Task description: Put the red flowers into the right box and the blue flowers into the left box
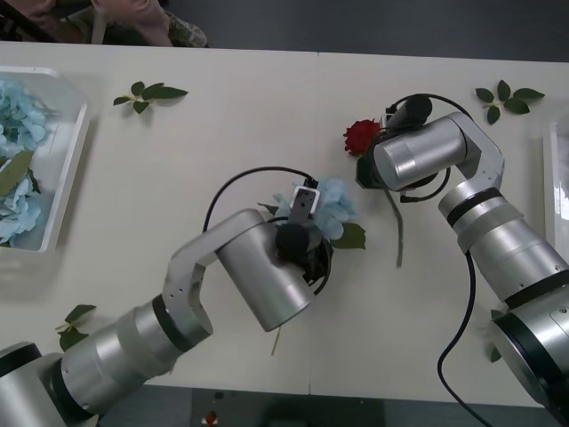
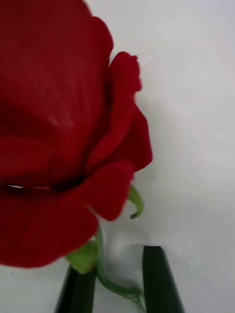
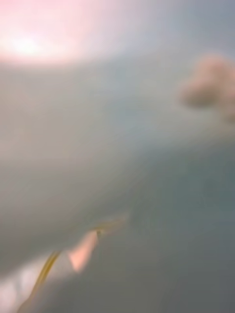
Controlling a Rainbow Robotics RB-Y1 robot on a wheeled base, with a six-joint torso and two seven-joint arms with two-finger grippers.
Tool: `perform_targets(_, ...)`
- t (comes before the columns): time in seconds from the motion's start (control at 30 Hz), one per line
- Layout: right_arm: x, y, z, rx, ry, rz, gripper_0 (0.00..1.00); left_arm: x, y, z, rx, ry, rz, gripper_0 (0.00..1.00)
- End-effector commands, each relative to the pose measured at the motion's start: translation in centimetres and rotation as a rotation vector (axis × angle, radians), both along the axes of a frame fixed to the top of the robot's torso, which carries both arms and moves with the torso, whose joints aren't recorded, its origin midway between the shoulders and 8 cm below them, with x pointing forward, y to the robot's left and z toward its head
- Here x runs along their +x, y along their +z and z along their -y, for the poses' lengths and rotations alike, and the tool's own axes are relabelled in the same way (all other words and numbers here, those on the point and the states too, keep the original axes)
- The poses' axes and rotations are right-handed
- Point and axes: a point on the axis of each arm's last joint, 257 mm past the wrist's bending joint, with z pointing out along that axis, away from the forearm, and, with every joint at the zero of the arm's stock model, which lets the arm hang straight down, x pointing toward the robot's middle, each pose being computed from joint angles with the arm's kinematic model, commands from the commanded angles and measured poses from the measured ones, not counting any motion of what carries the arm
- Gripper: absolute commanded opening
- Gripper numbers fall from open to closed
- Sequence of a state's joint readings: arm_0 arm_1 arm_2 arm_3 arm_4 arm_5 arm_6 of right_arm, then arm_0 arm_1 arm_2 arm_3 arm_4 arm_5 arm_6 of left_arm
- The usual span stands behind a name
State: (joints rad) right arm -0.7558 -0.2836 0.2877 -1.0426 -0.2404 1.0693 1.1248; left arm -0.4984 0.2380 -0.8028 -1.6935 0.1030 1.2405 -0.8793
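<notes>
One red flower [image 1: 362, 135] lies on the table right of centre, its green stem [image 1: 396, 227] trailing toward me. My right gripper [image 1: 368, 167] hovers just in front and to the right of the bloom. In the right wrist view the bloom [image 2: 58, 146] looms close, and the gripper [image 2: 117, 288] stands open with the stem [image 2: 110, 286] between its black fingers [image 2: 159, 281]. A blue flower [image 1: 336, 206] lies at the table's centre, with my left gripper [image 1: 309, 233] right over it. The left box [image 1: 69, 178] at the far left holds blue flowers [image 1: 18, 124]. A strip of the right box [image 1: 553, 178] shows at the right edge.
Loose green leaf sprigs lie at the back left [image 1: 149, 92], the back right [image 1: 507, 96] and the front left [image 1: 73, 325]. Black cables loop over both wrists. Bare tabletop lies between the left box and the centre flower.
</notes>
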Motion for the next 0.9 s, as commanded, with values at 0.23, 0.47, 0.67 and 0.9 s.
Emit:
perform_targets(0.23, 1.2, 2.5, -2.5, 0.054, -0.008, 0.045, 0.00, -0.3, 14.1, -12.2, 0.073, -0.064, 0.073, 0.00)
perform_targets(0.47, 1.9, 4.4, -2.0, 0.053, -0.007, 0.075, 0.00, -0.7, 20.1, -23.7, 0.127, -0.007, 0.070, 0.00)
perform_targets(0.67, 0.4, 7.7, -0.9, 0.053, 0.003, 0.040, 0.00, -0.9, 23.4, -34.1, 0.200, 0.084, 0.094, 0.00)
perform_targets(0.9, -1.6, 12.4, 2.2, 0.086, -0.018, -0.004, 0.00, -1.1, 24.9, -46.7, 0.311, 0.237, 0.094, 0.00)
